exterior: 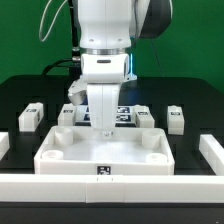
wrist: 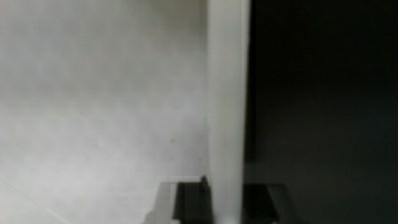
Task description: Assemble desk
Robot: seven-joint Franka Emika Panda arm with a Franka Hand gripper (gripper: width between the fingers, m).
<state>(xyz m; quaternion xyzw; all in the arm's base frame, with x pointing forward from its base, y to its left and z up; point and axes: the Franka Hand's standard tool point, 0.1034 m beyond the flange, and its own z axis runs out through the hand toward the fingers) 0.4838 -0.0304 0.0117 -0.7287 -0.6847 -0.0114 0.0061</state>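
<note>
Two blocky white tagged legs (exterior: 32, 117) lie at the exterior view's left, the smooth, rimmed plastic tabletop panel (exterior: 105, 152) with round sockets centred on the black worktop (exterior: 195, 100), two more right. The arm (exterior: 105, 40) is upright, its fingers (wrist: 191, 205) pinching the panel's rear rim.

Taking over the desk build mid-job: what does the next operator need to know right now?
Gripper: shut, apparently pinching the tabletop panel by its rear rim; the wrist view shows that thin white wall between the jaws.
Parts: the panel lies flat in front of the arm, sockets up. Four legs lie loose behind it, two on each side of the arm.
Done: nothing fitted; no leg stands in any socket.
Left: all four legs.
</note>
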